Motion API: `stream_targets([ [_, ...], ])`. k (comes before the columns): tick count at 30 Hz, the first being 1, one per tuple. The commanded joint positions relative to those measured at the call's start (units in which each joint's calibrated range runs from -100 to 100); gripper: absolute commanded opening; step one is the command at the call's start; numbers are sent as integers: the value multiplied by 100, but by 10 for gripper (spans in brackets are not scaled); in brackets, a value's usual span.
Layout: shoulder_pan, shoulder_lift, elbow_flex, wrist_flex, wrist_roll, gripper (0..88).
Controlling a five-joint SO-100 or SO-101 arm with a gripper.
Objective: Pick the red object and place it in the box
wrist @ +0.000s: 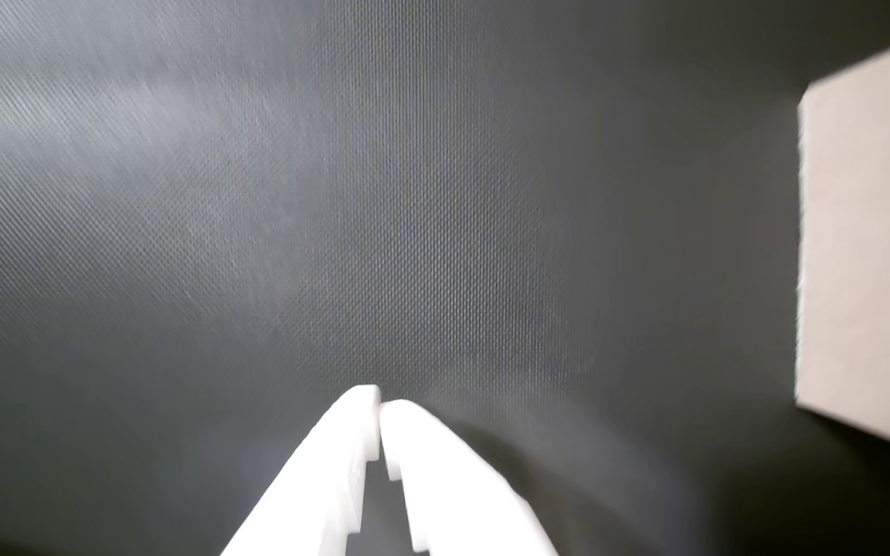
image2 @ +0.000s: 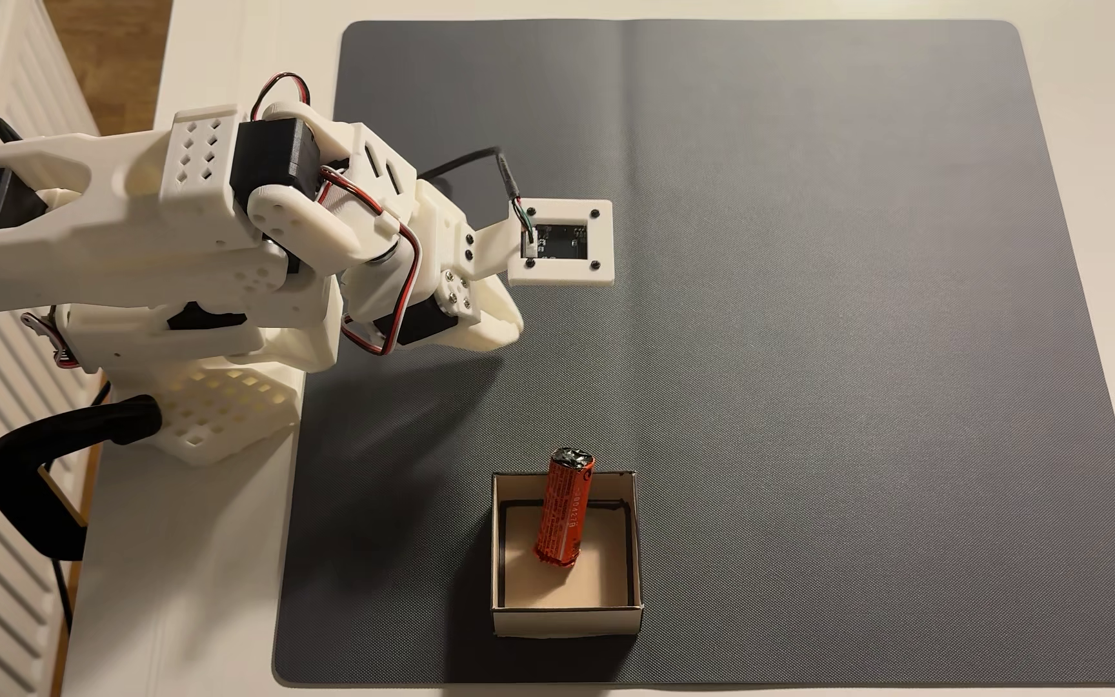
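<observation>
Gripper (wrist: 380, 405) clenched on nothing above the dark mat (wrist: 259, 232), box (image2: 565, 620) well clear of it, red cylinder (image2: 563, 513) leaning inside against box's wall.

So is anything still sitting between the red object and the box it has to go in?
Nothing visible does. In the fixed view the red object already stands tilted inside the box, its top end leaning over the far wall. The pincer is shut over bare mat, away from the box.

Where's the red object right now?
In the fixed view, the red object is inside the box near the mat's bottom edge, leaning on the far wall with its top end poking above the rim.
</observation>
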Motion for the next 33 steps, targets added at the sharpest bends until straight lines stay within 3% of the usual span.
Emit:
stream_targets([
  [1, 37, -36, 73, 369, -4, 8],
  [33, 0, -36, 73, 466, 28, 8],
])
